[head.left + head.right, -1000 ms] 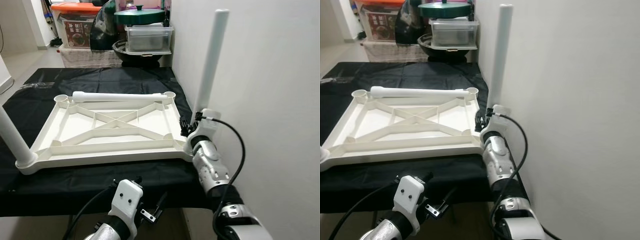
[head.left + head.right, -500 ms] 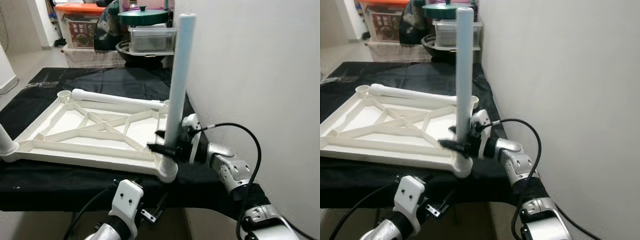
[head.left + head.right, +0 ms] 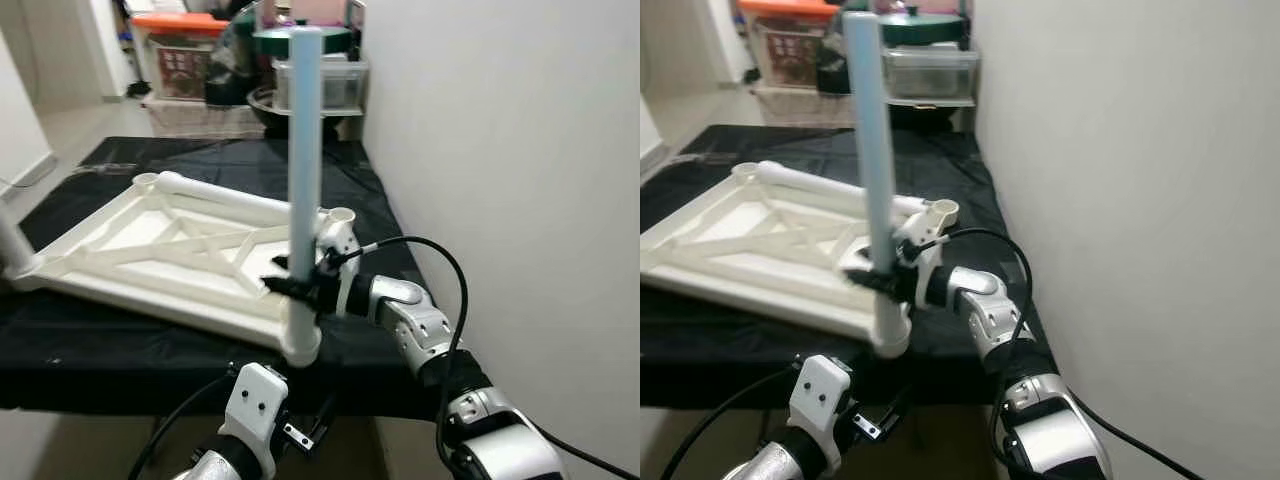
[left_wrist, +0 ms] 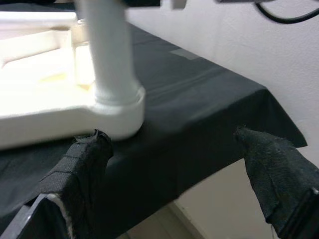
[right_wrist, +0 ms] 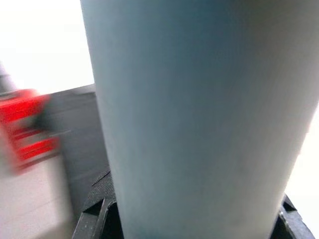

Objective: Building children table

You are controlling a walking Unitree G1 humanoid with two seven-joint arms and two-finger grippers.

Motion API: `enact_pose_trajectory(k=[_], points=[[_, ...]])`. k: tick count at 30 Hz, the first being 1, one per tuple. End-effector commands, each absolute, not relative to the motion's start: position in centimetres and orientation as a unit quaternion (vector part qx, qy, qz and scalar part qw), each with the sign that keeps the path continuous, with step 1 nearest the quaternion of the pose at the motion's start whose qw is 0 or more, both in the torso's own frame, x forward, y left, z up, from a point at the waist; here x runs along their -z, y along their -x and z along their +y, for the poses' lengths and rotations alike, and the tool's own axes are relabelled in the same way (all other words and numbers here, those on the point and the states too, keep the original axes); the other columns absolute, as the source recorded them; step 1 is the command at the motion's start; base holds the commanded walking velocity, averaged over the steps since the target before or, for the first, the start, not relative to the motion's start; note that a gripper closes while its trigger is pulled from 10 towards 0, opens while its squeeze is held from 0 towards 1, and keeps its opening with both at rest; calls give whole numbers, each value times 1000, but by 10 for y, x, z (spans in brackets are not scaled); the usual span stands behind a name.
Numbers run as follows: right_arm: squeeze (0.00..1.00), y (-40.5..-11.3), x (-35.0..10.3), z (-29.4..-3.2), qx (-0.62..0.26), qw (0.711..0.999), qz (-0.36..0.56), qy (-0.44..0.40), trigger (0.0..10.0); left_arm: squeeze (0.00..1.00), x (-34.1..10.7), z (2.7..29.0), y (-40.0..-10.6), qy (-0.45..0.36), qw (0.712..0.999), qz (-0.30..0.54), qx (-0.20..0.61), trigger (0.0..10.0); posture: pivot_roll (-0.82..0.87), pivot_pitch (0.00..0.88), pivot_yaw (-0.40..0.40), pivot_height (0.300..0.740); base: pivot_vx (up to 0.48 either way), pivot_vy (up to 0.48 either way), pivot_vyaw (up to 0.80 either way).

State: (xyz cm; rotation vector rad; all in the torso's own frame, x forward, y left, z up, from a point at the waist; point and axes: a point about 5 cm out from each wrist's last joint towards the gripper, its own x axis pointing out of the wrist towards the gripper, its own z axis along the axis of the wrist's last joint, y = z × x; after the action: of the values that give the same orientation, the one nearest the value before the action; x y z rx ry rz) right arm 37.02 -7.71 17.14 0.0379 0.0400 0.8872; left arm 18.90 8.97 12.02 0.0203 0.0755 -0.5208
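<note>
Right pincer (image 3: 292,289): fingers pinching the upright table leg (image 3: 304,160) low on its shaft, just above the corner socket (image 3: 300,344). In the right wrist view the leg (image 5: 199,114) sits close between the two black fingers (image 5: 97,211).

Table leg: pale tube, long axis vertical, free end pointing up, foot seated in the near right corner socket of the tabletop.

Tabletop (image 3: 170,255): white plastic, lying upside down, ribbed underside with crossed braces facing up. Its far right corner socket (image 3: 340,216) stands open. A loose table leg (image 3: 230,197) lies across the far edge, long axis horizontal, running from the far left corner toward the far right socket. Another fitted leg (image 3: 12,245) shows at the left edge of the left eye view, only partly in frame.

Left pincer (image 4: 174,169): fingers spread, low, in front of the bench edge and below the socketed corner, touching nothing.

Bench (image 3: 120,350): covered by a black cloth that hangs over the near edge; its right side runs along a white wall (image 3: 520,150).

Room: beyond the bench, an orange-lidded storage box (image 3: 185,60), a clear plastic container (image 3: 340,80) and a green lid (image 3: 335,40), somewhat blurred.
</note>
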Motion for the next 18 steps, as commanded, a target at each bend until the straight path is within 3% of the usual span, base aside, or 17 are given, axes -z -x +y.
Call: enact_pose_trajectory(k=[1, 3, 6, 7, 9, 12, 16, 17, 18], points=[[0, -381, -162, -101, -320, 946, 48, -11, 0, 0, -118, 89, -189, -9, 965, 41, 259, 10000, 121, 0, -63, 740, 0, 0, 0], [0, -390, -152, -148, -92, 993, 78, -6, 0, 0, -118, 89, -189, -8, 965, 42, 260, 10000, 116, 0, -59, 740, 0, 0, 0], [0, -388, -148, -176, 63, 994, 89, 5, 0, 0, -118, 89, -190, -9, 964, 41, 261, 10000, 117, 0, -60, 740, 0, 0, 0], [0, -388, -148, -176, 63, 994, 89, 5, 0, 0, -118, 89, -190, -9, 964, 41, 261, 10000, 117, 0, -60, 740, 0, 0, 0], [0, -381, -146, -188, 157, 983, 91, 7, 0, 0, -118, 90, -190, -9, 965, 41, 260, 10000, 118, 0, -59, 740, 0, 0, 0], [0, -373, -140, -185, 225, 969, 99, -20, 0, 0, -118, 90, -190, -10, 965, 41, 260, 10000, 120, 1, -61, 740, 0, 0, 0], [0, -372, -138, -171, 239, 965, 101, -38, 0, 0, -118, 90, -191, -10, 965, 40, 259, 10000, 123, 3, -64, 740, 0, 0, 0], [0, -376, -140, -158, 213, 971, 91, -51, 5333, 0, -118, 90, -191, -10, 965, 40, 258, 10000, 122, 5, -65, 740, 0, 0, 0], [0, -378, -142, -149, 193, 976, 84, -60, 10000, 0, -118, 90, -191, -10, 965, 40, 257, 10000, 122, 5, -65, 740, 0, 0, 0]])
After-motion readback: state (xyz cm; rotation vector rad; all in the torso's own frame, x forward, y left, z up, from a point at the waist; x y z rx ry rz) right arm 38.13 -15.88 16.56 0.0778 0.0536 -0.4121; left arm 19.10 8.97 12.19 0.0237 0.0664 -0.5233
